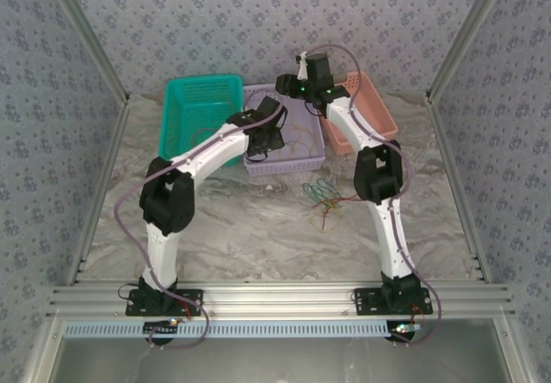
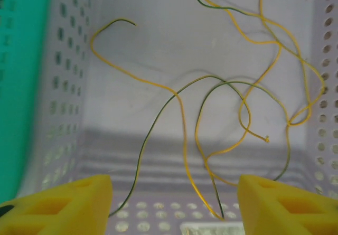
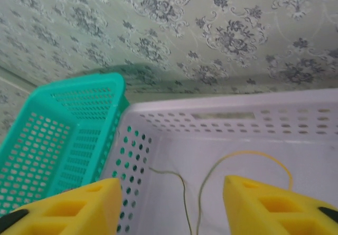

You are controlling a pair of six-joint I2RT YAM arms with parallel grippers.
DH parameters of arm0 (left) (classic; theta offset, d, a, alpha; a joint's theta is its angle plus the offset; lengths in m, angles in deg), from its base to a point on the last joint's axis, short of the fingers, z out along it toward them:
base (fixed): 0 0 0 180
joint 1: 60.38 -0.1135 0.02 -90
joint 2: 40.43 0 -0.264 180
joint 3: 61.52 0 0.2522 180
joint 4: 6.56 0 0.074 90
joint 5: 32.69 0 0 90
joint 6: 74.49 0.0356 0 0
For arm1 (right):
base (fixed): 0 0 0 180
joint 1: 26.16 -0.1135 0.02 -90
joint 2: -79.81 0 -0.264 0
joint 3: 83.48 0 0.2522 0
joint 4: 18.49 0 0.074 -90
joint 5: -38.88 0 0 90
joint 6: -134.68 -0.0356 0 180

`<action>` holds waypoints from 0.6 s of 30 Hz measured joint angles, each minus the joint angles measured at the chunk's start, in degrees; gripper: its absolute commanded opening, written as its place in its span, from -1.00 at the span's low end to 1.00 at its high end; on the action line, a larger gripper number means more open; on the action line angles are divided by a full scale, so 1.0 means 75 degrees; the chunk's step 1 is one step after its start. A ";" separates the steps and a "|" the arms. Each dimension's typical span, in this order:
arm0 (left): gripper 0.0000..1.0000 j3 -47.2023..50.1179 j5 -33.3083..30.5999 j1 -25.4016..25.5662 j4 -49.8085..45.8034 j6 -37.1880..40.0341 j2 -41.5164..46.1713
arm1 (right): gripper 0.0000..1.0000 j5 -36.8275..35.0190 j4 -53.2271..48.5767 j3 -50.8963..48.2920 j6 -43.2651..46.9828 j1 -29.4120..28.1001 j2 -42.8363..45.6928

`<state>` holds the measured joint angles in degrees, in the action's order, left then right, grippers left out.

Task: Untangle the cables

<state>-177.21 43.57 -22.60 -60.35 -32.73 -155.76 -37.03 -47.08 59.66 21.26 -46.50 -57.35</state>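
On the marbled table (image 1: 241, 228), three baskets sat in a row at the far side: teal basket (image 1: 200, 112) left, lavender basket (image 1: 284, 166) middle, pink basket (image 1: 379, 112) right. Teal and lavender were touching side by side.

Left arm (image 1: 207, 155) reached forward over the lavender basket. Right arm (image 1: 379, 176) reached up and left, its wrist above the back edge between the lavender and pink baskets.

Left gripper (image 2: 174, 193) pointed down into the lavender basket, yellow fingers (image 2: 63, 206) spread wide, nothing pinched; strands lay on the basket floor below the gap.

Right gripper (image 3: 171, 198) looked across the lavender basket toward the patterned back wall, fingers likewise apart, holding nothing.

Cables were in three places, with a reddish one in the teal basket. Loose yellow strands (image 2: 182, 119) and dark green strands (image 2: 158, 119) lay looped and crossing on the lavender basket floor; right wrist view showed a yellow loop (image 3: 248, 153) there too. A small tangled clump (image 1: 325, 195) of green, red and orange wire lay on the bare table, just in front of the lavender basket and near the right arm's elbow.
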 measured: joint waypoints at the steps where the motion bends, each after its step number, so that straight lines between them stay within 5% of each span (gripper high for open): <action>1: 0.29 0.0050 -0.0064 0.0029 -0.0023 0.0000 0.0239 | 0.14 -0.0079 -0.0003 -0.0227 0.0020 -0.0017 0.0221; 11: 0.15 0.0376 -0.0318 0.0393 -0.0032 0.0146 0.2812 | -0.03 -0.1259 0.1000 -0.4558 0.0061 -0.0035 0.4791; 18: -0.05 0.2734 -0.0102 0.1568 0.0149 0.0041 0.3841 | -0.06 -0.2713 0.0085 -0.8320 -0.0743 -0.0522 0.8483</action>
<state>-156.70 42.80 -10.84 -59.23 -32.43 -126.95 -57.38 -46.45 -2.74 15.68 -50.41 6.27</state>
